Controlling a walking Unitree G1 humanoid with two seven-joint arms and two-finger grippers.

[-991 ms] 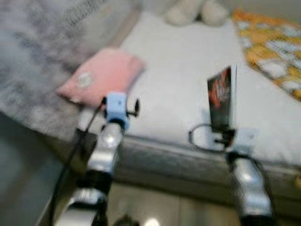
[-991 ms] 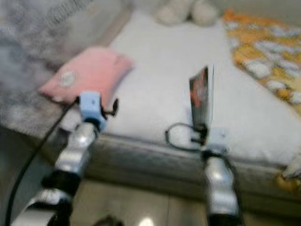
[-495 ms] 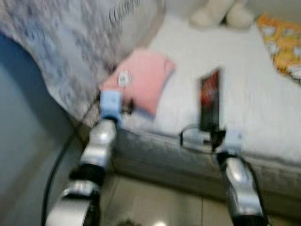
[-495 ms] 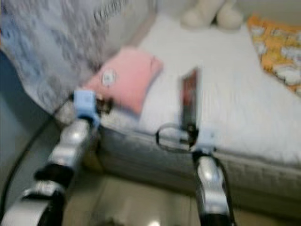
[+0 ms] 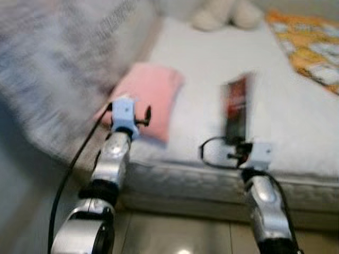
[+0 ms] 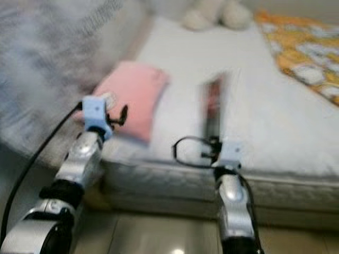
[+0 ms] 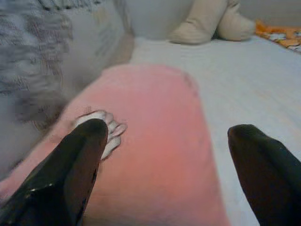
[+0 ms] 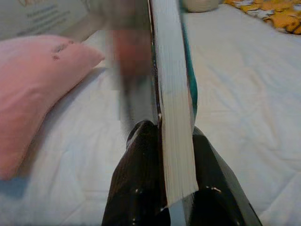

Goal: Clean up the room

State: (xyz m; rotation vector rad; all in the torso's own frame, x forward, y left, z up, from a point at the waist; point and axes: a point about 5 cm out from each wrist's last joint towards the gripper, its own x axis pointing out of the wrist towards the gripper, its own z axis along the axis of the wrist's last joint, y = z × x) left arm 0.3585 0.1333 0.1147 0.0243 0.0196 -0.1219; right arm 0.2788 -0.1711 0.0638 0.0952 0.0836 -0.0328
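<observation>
right gripper (image 8: 176, 141): both black fingers (image 8: 136, 188) clamped on a book (image 8: 171, 94), one on each cover, page edges facing the wrist camera
book: upright on edge, cover dark with red in the head views (image 5: 236, 108), blurred so title unreadable; raised over the near part of the white mattress (image 5: 212, 69), can't tell whether its lower edge touches the sheet
left gripper (image 7: 164, 155): fingers (image 7: 75, 165) spread wide, nothing between them, hovering well above the near end of the pink pillow (image 7: 150, 141)
pink pillow: flat on the mattress near its left edge (image 5: 151, 98), small white patch on it (image 7: 106, 129), in the left wrist view next to the left fingertip; well to the left of the book
grey blanket (image 5: 58, 69): bunched along the left side, beside the pillow
plush toy (image 5: 228, 13): beige, at the far end of the mattress
orange patterned cover (image 5: 310, 45): far right of the mattress
floor (image 5: 175, 235): pale tile, below the mattress edge, between the two arms
</observation>
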